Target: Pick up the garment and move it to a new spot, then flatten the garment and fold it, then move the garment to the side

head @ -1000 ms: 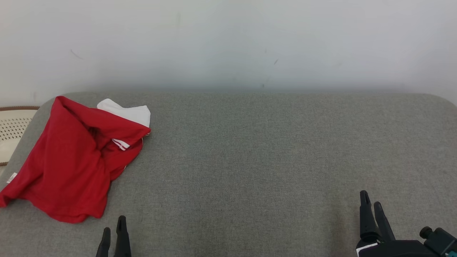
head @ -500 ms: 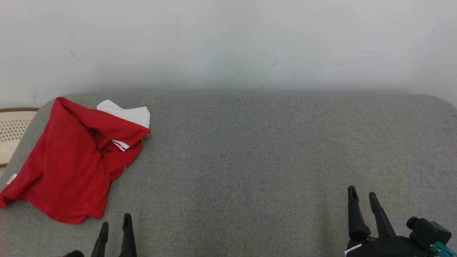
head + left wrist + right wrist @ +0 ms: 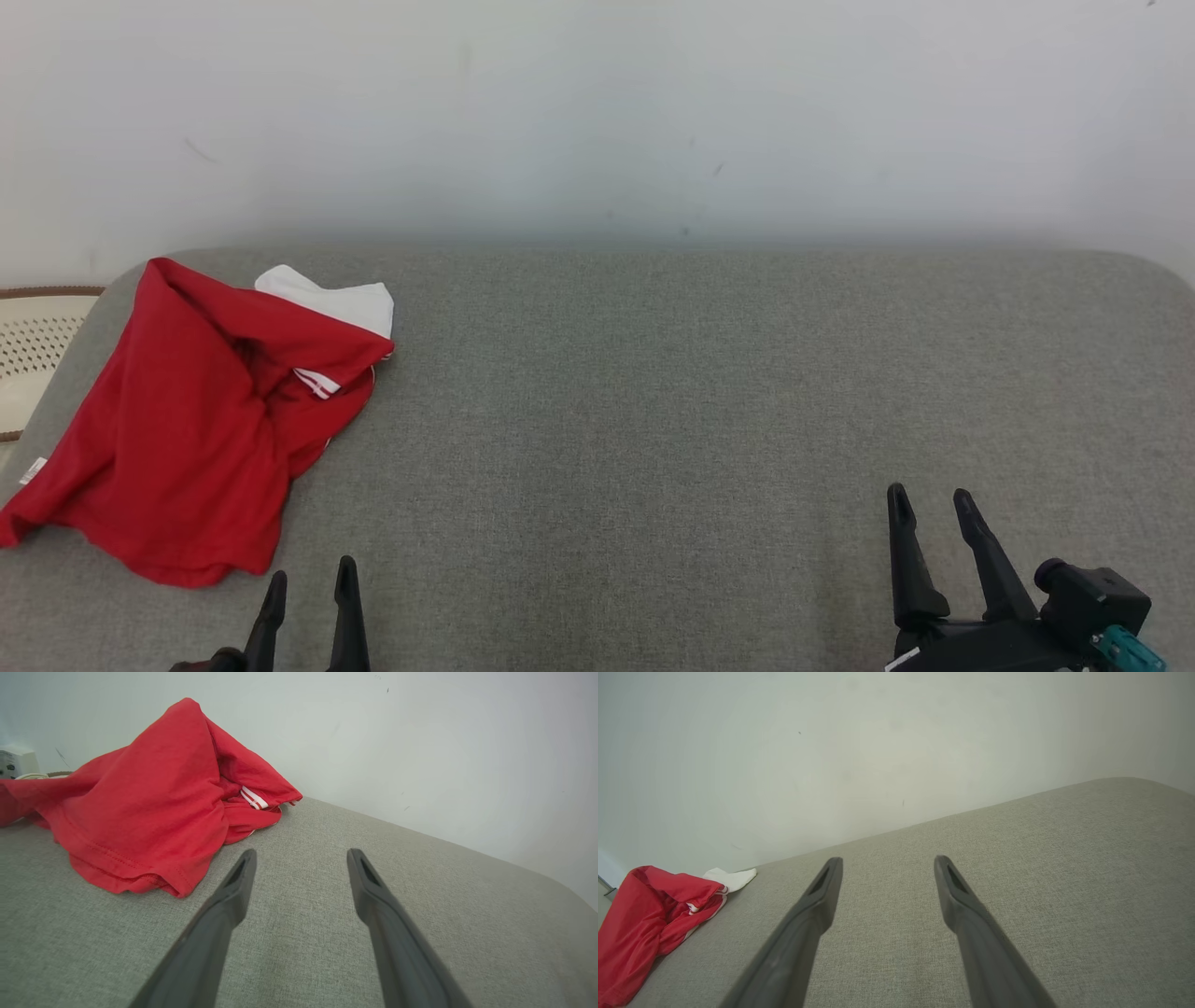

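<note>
A crumpled red garment point(image 3: 187, 429) with a white collar and white-striped trim lies at the left end of the grey fabric surface point(image 3: 700, 392). Low at the left, my left gripper point(image 3: 311, 581) is open and empty, just right of the garment's near hem. The left wrist view has that garment point(image 3: 149, 807) heaped ahead and to the left of the open left gripper point(image 3: 301, 856). My right gripper point(image 3: 929, 499) stands open and empty over bare fabric at the lower right. In the right wrist view the garment point(image 3: 649, 914) lies far left of the open right gripper point(image 3: 887, 861).
A plain pale wall point(image 3: 597, 112) rises directly behind the surface. A cream perforated basket point(image 3: 33, 341) sits beyond the surface's left edge. The surface has rounded far corners. Bare grey fabric stretches from the garment to the right end.
Both grippers have shifted in the head view: the left one slightly right and higher, the right one to the left. The picture has also shifted a little downward. The garment lies unchanged.
</note>
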Robot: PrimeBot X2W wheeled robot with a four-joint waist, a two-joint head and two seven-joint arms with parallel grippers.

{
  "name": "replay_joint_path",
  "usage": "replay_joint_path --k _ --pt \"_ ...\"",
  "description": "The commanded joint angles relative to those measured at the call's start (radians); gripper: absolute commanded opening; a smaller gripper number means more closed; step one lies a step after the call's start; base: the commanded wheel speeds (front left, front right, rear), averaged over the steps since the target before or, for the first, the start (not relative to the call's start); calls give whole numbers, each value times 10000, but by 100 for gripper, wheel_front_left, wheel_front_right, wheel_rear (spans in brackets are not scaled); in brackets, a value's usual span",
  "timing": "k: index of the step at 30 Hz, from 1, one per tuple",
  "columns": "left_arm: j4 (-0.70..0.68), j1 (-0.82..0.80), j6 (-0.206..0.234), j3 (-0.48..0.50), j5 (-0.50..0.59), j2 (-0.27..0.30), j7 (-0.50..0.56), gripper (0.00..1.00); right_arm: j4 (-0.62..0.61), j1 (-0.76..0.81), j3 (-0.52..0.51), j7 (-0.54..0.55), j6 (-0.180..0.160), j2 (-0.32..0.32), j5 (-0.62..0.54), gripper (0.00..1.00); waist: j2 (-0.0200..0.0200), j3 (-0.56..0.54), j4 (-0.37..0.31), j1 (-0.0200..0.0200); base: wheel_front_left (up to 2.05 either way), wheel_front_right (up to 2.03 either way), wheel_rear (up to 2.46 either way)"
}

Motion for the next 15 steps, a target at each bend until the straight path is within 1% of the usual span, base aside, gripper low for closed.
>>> replay_joint_path --k 1,9,12,15 --pt "-44 -179 40 -12 260 83 -110 100 -132 -17 60 -30 44 -71 -223 100 0 -9 2 0 0 0 0" --pt "-92 -171 249 -96 933 110 -258 100 -339 42 101 -73 48 -79 -1044 100 0 -61 -16 0 0 0 0" --pt "-149 -152 303 -73 1051 115 -297 100 -391 88 16 -100 50 -81 -1173 100 0 -85 -31 0 0 0 0" --pt "-226 -141 275 -38 1159 144 -348 100 -411 127 -36 -149 52 -80 -1352 100 0 -105 -41 0 0 0 0"
